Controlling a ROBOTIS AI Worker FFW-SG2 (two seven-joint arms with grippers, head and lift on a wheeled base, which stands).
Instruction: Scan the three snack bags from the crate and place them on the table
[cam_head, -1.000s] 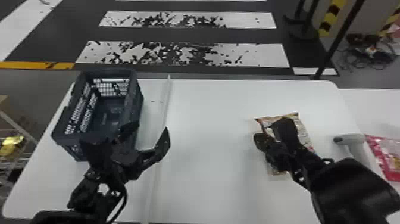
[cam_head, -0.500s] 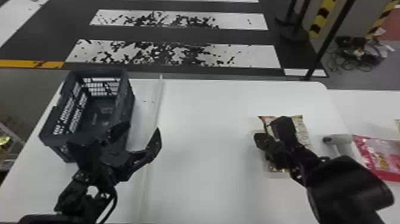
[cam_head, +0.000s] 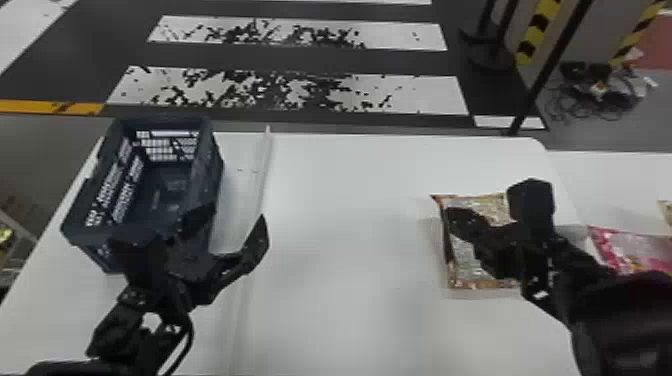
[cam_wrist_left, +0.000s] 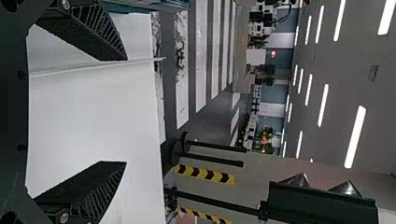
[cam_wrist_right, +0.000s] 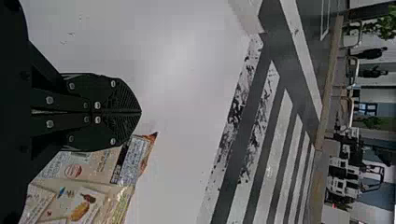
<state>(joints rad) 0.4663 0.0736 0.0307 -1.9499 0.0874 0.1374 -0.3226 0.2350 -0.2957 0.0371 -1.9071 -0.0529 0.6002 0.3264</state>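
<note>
In the head view, my left gripper (cam_head: 235, 215) stands open by the near right corner of the dark blue crate (cam_head: 80, 227). In the left wrist view its fingers spread wide apart above the table, and the left gripper (cam_wrist_left: 123, 112) holds nothing. Over the left part of a tan snack bag (cam_head: 462, 275), my right gripper (cam_head: 455, 220) is shut. The right wrist view has the right gripper (cam_wrist_right: 140, 112) with its tips together and the printed snack bag (cam_wrist_right: 88, 186) beside and below them. A pink snack bag (cam_head: 620, 250) lies farther right, partly behind the right arm.
A pale scanner (cam_head: 575, 232) is mostly hidden behind the right arm. A thin raised strip (cam_head: 260, 185) runs along the white table (cam_head: 340, 225) beside the crate. Another bag's edge (cam_head: 666, 215) shows at far right. Posts stand beyond the table.
The crate, table and scanner have shifted left in the head view. The right gripper has moved slightly right and farther back over the tan bag, which looks straighter than before.
</note>
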